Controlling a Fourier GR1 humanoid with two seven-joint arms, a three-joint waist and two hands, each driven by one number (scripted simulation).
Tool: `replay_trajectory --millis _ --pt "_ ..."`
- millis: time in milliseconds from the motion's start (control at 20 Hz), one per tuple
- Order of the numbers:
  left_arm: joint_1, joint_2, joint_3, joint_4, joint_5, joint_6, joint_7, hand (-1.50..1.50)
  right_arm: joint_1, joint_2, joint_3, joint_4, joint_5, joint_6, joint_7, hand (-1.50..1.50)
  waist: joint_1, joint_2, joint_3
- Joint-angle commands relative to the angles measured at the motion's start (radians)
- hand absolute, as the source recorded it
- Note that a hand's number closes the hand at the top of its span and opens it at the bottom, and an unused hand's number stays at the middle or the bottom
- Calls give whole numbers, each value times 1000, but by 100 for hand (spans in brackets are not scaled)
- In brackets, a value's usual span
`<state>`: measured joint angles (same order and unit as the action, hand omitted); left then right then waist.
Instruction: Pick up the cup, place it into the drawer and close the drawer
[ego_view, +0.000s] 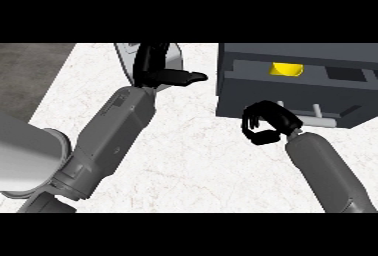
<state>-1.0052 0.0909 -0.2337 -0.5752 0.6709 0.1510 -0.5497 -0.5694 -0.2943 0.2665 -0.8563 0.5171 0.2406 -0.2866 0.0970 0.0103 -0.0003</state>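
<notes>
Sitting inside the open drawer (295, 80), the yellow cup (287, 68) looks light, stiff and smooth, best held around its wall. The right hand (266, 125) is curled, holding nothing, against the drawer front near its handle (316, 114); the left hand (159, 67) rests with fingers relaxed over a grey plate (129, 52). Most of the cup is hidden by the drawer's rim.

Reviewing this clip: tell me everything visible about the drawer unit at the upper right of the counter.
The drawer unit is a dark grey box standing on the white marbled counter, cut off by the view's right edge. Its drawer is partly open, and a yellow cup shows inside through the gap. A pale bar handle on two posts projects from the drawer front. The right hand, fingers curled, sits at the front's lower left by the handle; whether it touches is unclear.
</notes>
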Motion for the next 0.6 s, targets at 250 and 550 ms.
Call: replay_trajectory --millis 250,550 --pt "82 63 -3 -105 13 -56 45 -150 -257 -54 -194 311 -56 -99 -129 150 51 15 6" --pt "150 82 -32 -127 0 -107 42 -150 -358 -122 -273 367 -109 -69 -64 150 90 26 5"
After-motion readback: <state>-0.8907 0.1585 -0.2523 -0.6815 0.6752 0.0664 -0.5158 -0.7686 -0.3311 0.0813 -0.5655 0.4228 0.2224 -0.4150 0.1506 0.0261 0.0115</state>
